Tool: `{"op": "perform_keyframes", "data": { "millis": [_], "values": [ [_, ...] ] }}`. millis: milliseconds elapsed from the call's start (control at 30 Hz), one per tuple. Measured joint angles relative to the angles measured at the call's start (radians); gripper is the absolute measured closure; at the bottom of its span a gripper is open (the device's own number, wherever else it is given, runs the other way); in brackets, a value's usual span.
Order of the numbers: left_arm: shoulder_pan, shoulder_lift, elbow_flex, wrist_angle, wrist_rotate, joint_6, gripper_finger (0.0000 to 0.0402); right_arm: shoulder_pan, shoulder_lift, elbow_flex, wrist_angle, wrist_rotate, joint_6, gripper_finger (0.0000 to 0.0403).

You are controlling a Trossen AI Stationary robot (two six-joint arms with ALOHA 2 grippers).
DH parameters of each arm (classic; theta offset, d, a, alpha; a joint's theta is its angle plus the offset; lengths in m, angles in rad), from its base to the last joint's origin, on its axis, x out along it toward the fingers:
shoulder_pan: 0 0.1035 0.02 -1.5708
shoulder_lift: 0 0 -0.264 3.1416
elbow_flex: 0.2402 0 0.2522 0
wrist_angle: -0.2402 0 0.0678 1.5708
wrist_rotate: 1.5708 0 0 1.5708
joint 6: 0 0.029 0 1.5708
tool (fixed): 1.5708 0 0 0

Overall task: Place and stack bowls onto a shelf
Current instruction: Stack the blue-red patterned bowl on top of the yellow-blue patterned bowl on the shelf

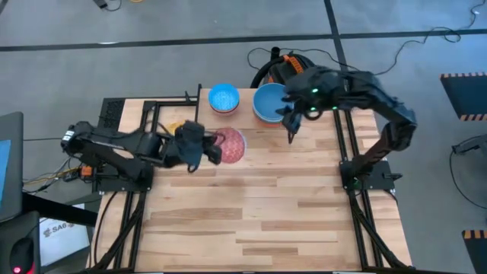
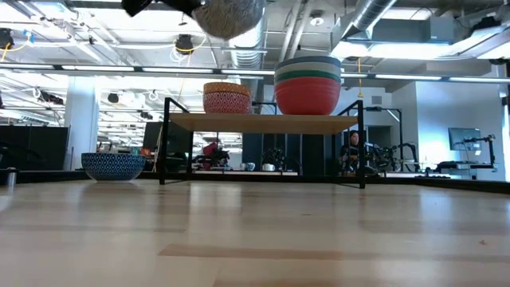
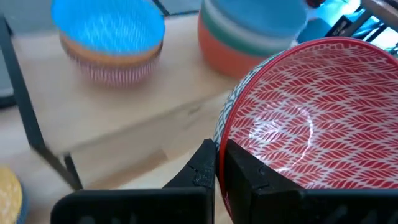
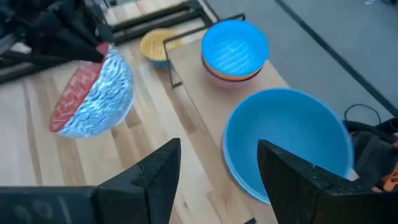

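The high view looks straight down on the shelf [image 1: 228,114]. The low view faces it level from the tabletop, farther off. Both wrist views look down on it from close by. All 4 views share the shelf.

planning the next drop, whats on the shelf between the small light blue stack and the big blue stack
Nothing: in the high view, bare shelf board separates the small stack from the big blue stack. The low view shows the same gap.
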Motion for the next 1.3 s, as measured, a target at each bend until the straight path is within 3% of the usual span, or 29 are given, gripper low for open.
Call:
{"op": "perform_keyframes", "data": {
  "millis": [300,567,767,1033,1300],
  "values": [
    [0.244,0.000,0.220,-0.076,0.136,0.189,0.0401,-0.007,-0.058,0.000,-0.066,-0.015,-0.008,0.0164],
    [0.466,0.000,0.338,-0.113,0.300,0.244,0.0401,0.058,-0.008,0.000,-0.056,-0.134,-0.087,0.0164],
    [0.638,0.005,0.366,-0.160,0.434,0.310,0.0401,0.073,0.066,0.000,-0.026,-0.202,-0.099,0.0164],
    [0.884,0.079,0.367,-0.134,0.710,0.451,0.0401,0.057,0.115,0.000,0.009,-0.211,-0.044,0.0164],
    [0.973,0.232,0.367,-0.133,0.926,0.522,0.0401,-0.007,0.119,0.000,0.057,-0.218,-0.007,0.0164]
  ]
}}
